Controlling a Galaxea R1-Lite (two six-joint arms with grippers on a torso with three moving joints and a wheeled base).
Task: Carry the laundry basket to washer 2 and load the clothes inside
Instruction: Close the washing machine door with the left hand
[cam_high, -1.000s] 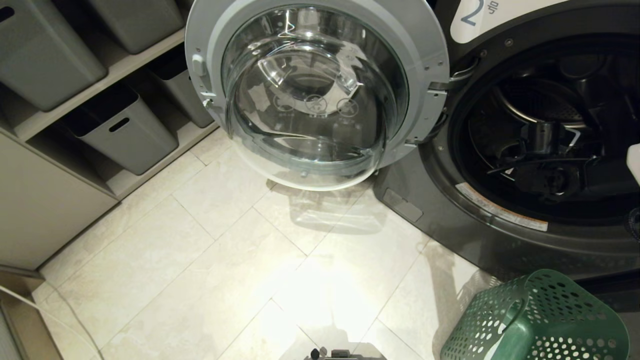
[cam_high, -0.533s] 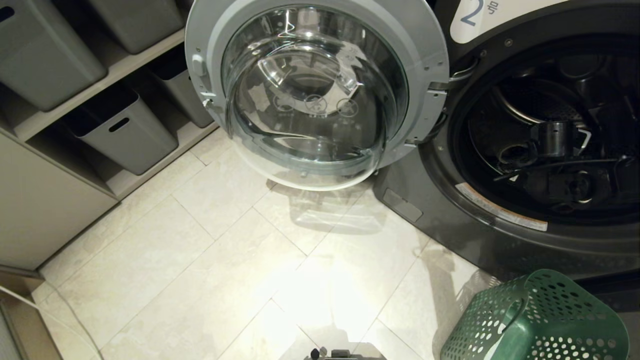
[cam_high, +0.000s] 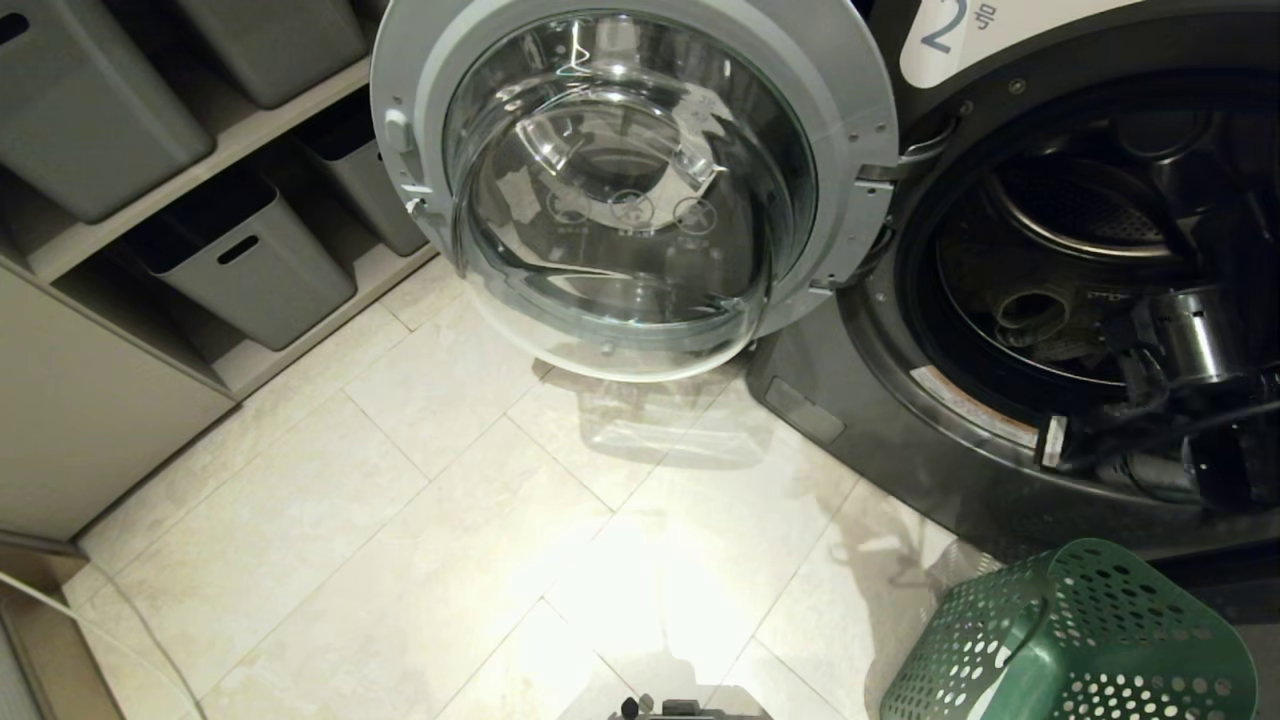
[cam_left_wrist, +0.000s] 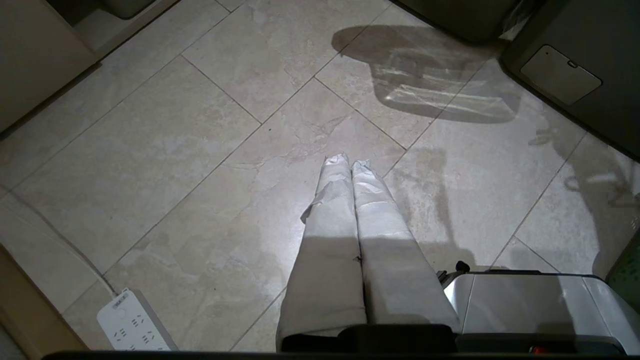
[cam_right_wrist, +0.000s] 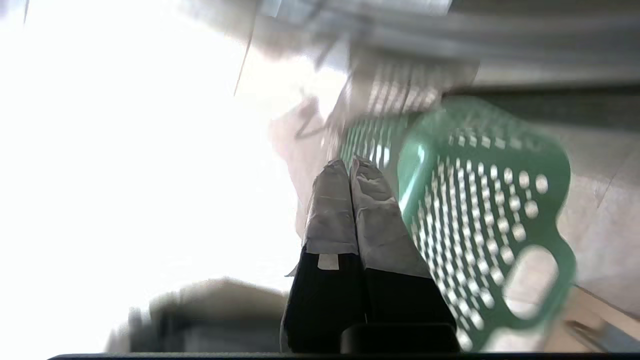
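Washer 2 (cam_high: 1000, 480) is dark grey with a white label reading 2 (cam_high: 945, 25), and its round door (cam_high: 630, 180) is swung wide open to the left. In the drum lies a small grey-beige bundle, the clothes (cam_high: 1030, 315). My right arm (cam_high: 1190, 345) crosses the lower right of the opening. The right gripper (cam_right_wrist: 350, 167) is shut and empty, pointing down at the green perforated laundry basket (cam_right_wrist: 480, 210), which sits on the floor below the washer (cam_high: 1070, 640). My left gripper (cam_left_wrist: 348, 161) hangs shut and empty over the tiles.
Grey storage bins (cam_high: 240, 260) fill the shelves at the left. A white power strip (cam_left_wrist: 132, 322) and its cable lie on the floor near the cabinet. My base (cam_left_wrist: 525, 300) shows beside the left gripper. Pale tiled floor spreads before the washer.
My right arm has drawn back out of the drum toward the lower right, uncovering the bundle inside. The basket, door and left arm have not moved.
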